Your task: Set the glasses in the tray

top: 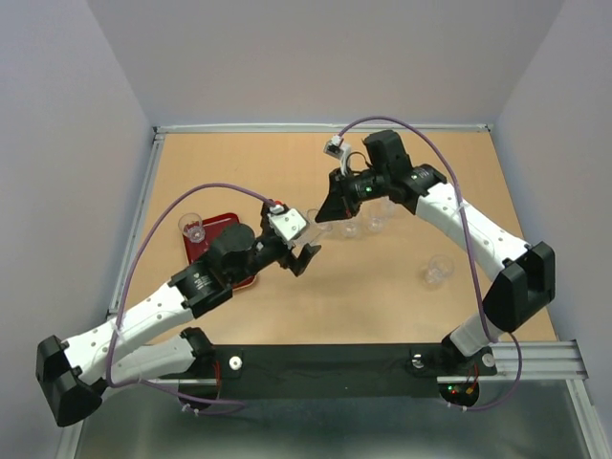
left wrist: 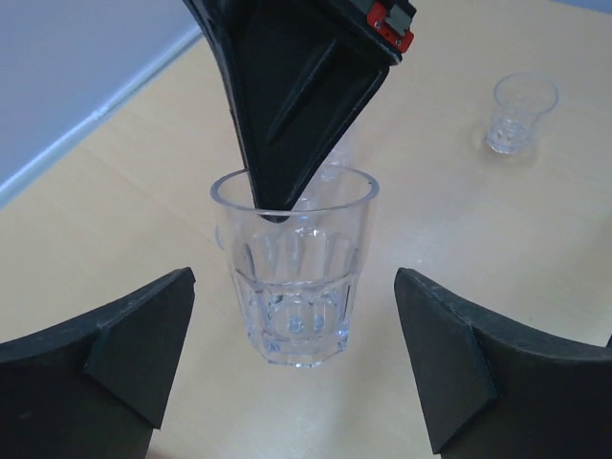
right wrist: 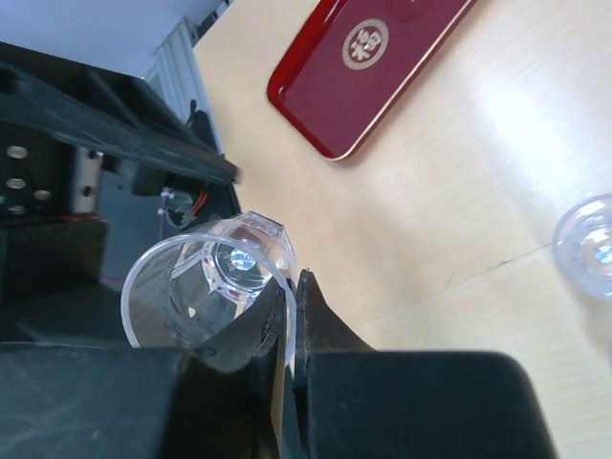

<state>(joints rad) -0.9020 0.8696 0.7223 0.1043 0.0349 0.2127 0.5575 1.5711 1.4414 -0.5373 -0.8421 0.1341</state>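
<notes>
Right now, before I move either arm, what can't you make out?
Tray: top view, the left arm covers most; right wrist view, the top edge crops it.
Glass count: top view, the clear glasses beside the right pincer are faint, maybe partly under it.

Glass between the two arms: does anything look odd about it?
Yes. Both grippers are at one glass: the right gripper pinches its wall, one jaw inside, while the left gripper flanks it with open jaws, not touching.
</notes>
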